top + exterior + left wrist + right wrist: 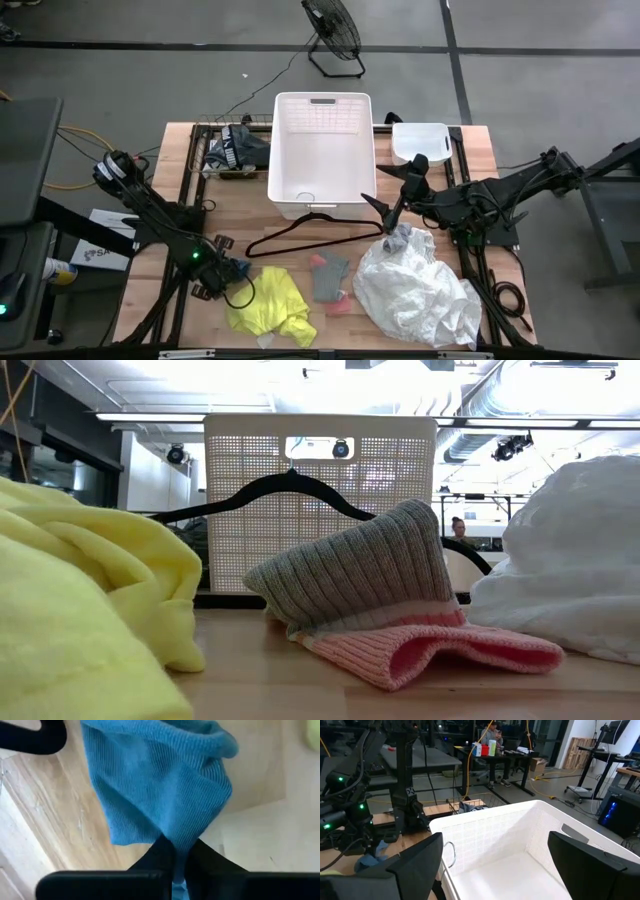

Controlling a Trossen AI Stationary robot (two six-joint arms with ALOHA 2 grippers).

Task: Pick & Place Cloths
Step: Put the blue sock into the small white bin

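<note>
My left gripper (232,268) sits near the table's near-left part, beside the bright yellow cloth (268,305), and is shut on a small blue cloth (160,785). My right gripper (384,210) hovers open at the near right corner of the white basket (322,150); in its wrist view the spread fingers (495,870) frame the basket's inside. A small grey cloth (400,238) lies just below it on the large white cloth (420,290). A grey and pink knit piece (370,600) lies on the wood between yellow and white. My left gripper pinches the blue cloth between its two fingers at a gathered edge (176,840). The fingers come from above. The rest of the cloth spreads out beyond the fingertips over the wood; whether it is clear of the table I cannot tell.
A thin black hanger (300,235) leans against the front of the basket. Dark cloths (235,150) sit in a wire tray at the far left. A small white bin (420,142) rests at the far right. A floor fan (335,35) stands beyond the table.
</note>
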